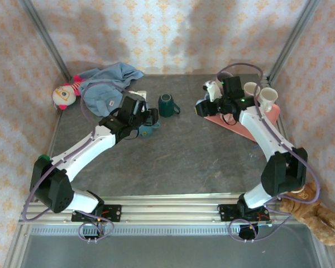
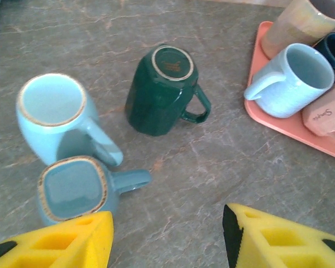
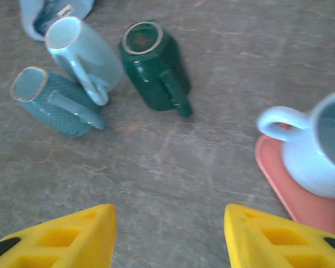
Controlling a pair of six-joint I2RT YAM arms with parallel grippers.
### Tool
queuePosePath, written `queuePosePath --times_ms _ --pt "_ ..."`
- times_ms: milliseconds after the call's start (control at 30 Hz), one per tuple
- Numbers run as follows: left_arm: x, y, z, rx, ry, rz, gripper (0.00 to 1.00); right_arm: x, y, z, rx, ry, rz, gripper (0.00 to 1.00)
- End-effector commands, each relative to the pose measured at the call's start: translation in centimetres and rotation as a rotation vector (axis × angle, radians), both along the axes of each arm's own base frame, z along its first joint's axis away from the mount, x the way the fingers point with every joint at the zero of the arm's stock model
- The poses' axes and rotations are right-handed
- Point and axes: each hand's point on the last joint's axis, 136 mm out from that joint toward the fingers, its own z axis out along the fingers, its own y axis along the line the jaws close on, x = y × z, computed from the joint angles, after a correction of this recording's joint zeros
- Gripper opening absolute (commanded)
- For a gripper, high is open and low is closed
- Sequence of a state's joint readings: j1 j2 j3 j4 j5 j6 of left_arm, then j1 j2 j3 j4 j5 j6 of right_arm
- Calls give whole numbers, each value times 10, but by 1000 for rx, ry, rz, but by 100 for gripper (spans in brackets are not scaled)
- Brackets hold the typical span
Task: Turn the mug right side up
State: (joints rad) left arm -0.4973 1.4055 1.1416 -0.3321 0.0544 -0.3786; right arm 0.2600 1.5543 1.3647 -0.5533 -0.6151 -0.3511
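A dark green mug stands upside down on the grey table, base up, handle to the right in the left wrist view. Beside it a pale blue mug and a teal square mug also stand base up. My left gripper is open and empty, just short of the teal mug, with the green mug further ahead. My right gripper is open and empty over bare table, well back from the green mug.
A pink tray holds several upright mugs, among them a light blue one. A blue cloth and a doll lie at the back left. A plush toy lies off the table's front right.
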Motion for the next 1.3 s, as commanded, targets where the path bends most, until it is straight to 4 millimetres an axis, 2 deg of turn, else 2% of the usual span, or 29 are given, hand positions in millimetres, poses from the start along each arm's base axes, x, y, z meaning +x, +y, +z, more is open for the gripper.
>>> queuePosePath --times_ms 0,67,133,233,333,500,600,733,967,1267 --pt "-16 33 -15 76 101 135 55 6 20 10 35 -3 54 53" --pt "-20 34 -21 51 160 176 54 4 25 8 34 26 42 53" --pt "-23 30 -31 -58 224 267 53 2 29 4 39 50 29 54" --pt "-22 8 -41 -211 260 341 54 -1 26 -2 44 87 -14 54" --pt "-17 -7 -44 -229 256 409 52 -5 21 -6 37 104 -51 54" --pt "-4 -28 -59 -305 285 550 45 -14 14 -10 26 111 -81 54" --pt "5 -35 -67 -328 260 645 36 -18 11 -11 21 106 -87 53" --pt "14 -26 -88 -289 241 776 32 -22 9 -6 37 94 -90 53" --pt "13 -4 -99 -224 192 875 32 -26 7 -5 55 101 -84 53" --pt "16 52 -111 -172 203 911 33 -30 6 -1 62 108 -87 53"
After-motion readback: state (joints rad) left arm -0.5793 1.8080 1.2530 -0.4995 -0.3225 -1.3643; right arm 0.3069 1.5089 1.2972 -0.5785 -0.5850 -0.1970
